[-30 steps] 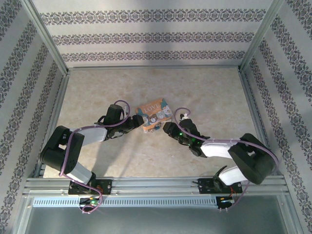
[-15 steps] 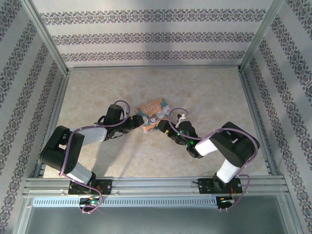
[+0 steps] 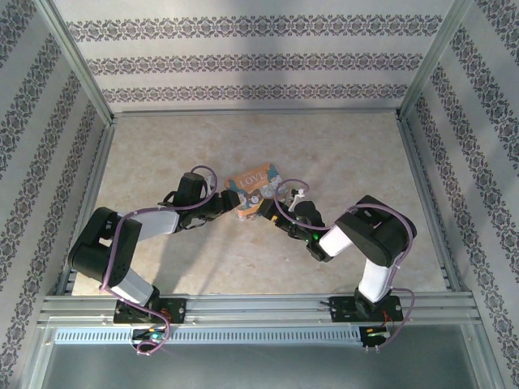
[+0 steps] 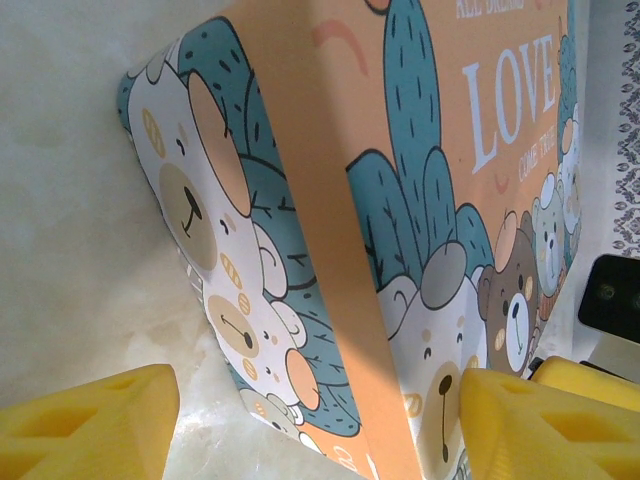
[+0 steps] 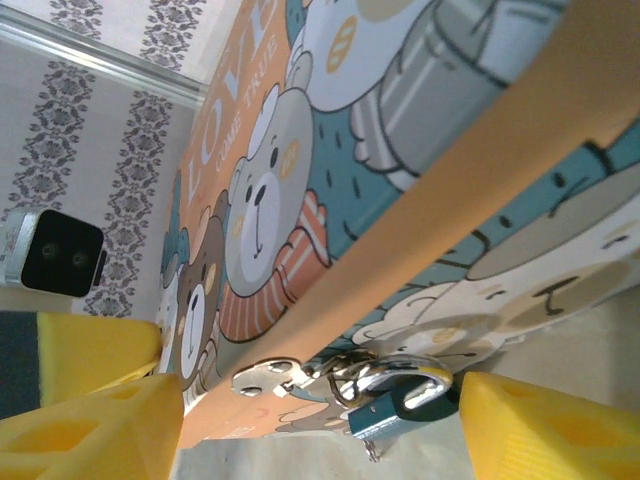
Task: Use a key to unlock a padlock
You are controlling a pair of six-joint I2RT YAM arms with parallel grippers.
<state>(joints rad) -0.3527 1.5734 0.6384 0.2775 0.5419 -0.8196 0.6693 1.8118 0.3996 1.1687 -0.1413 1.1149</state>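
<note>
Both spread wide, left gripper (image 4: 315, 405) astride box (image 4: 330, 200), right gripper (image 5: 320, 410) framing padlock (image 5: 393, 402) close-up.

Left wrist: LOVE box (image 4: 330, 200) runs off the top and bottom edges. Left fingers (image 4: 85, 420) cropped by the bottom edge.
Right wrist: box cropped top and right. Right fingers (image 5: 90, 425) cut at the bottom. Padlock (image 5: 385, 412) soft-focus, keyway unreadable. Small metal bit (image 5: 372, 450) beneath it, can't tell what.
Top view: padlock too small to resolve.
</note>
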